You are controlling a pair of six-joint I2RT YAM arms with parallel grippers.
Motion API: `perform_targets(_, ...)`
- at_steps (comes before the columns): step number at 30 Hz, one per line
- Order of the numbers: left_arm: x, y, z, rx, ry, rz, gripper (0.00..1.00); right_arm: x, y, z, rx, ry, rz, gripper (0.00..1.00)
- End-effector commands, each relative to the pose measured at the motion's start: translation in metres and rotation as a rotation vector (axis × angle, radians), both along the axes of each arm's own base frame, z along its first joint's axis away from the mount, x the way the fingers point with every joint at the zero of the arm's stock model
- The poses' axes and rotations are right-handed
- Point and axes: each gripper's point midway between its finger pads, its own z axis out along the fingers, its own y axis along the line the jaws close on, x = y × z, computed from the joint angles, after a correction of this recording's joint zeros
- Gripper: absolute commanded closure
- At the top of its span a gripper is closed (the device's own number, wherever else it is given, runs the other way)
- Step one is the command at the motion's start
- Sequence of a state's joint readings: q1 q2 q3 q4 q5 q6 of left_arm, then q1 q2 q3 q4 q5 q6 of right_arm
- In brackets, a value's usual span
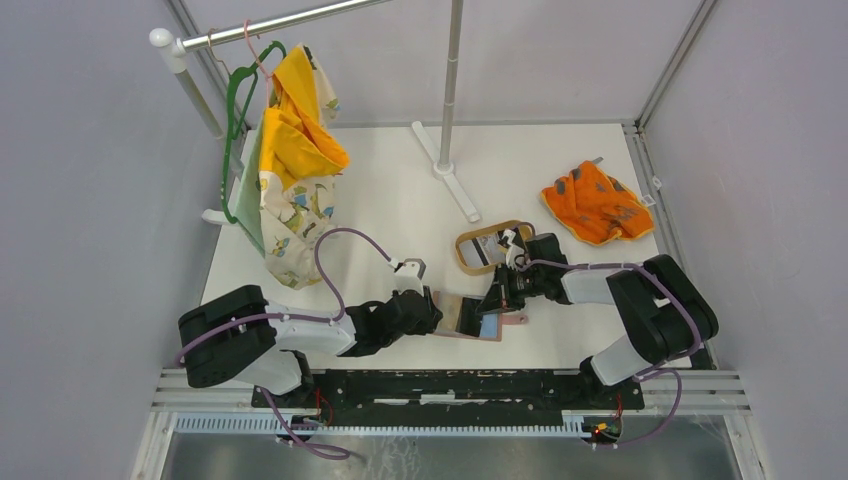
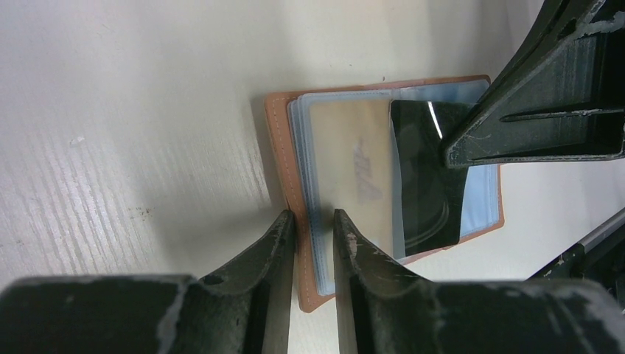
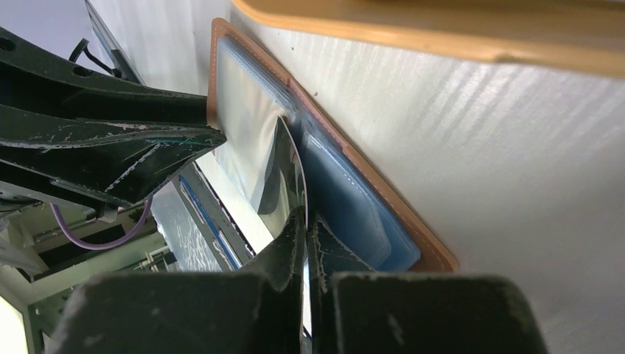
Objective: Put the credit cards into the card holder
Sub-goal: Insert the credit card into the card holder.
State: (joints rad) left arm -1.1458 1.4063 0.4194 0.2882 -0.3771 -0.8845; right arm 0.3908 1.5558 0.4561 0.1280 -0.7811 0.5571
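R gripper (image 3: 306, 228) clamps black card (image 2: 424, 184): thin, prob slick, bowing, so hold its free edge lightly. L gripper (image 2: 311, 236) jaws pinch the soft card holder (image 2: 276, 147) at 9 o'clock, top view.

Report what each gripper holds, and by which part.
Right gripper pinches the black card by the edge away from the pocket. Left gripper straddles the pocket edge of the card holder; whether it grips cannot be told.

Your left arm (image 1: 262, 338) and right arm (image 1: 650, 312) wear bulky black joint housings, white link shells and looping purple cables (image 1: 590, 265), while the left gripper (image 2: 311, 221) and right gripper (image 3: 306, 221) carry tapered matte-black fingers (image 2: 271, 284) scuffed grey along their edges.
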Motion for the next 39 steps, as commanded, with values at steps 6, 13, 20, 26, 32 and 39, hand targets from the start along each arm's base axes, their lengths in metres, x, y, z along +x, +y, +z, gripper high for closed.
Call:
perform_targets(6,-0.007,0.017,-0.023,0.112,0.027,-0.012,0.69,0.005,-0.031,-0.027,-0.191,-0.012,-0.097,1.00)
perform_targets(13,-0.008,0.015,-0.021,0.099,0.021,-0.023,0.69,0.000,-0.028,-0.032,-0.191,0.023,-0.076,1.00)
perform_targets(20,-0.008,0.011,-0.020,0.096,0.020,-0.040,0.70,-0.004,-0.019,-0.033,-0.190,0.030,-0.029,1.00)
perform_targets(26,-0.007,0.009,-0.019,0.095,0.017,-0.045,0.70,-0.006,-0.014,-0.031,-0.183,0.025,-0.011,1.00)
perform_targets(32,-0.007,0.010,-0.020,0.100,0.018,-0.038,0.70,-0.010,-0.013,-0.028,-0.170,0.002,-0.006,1.00)
perform_targets(39,-0.005,0.011,-0.018,0.110,0.012,-0.031,0.70,-0.023,-0.016,-0.030,-0.126,-0.017,-0.030,1.00)
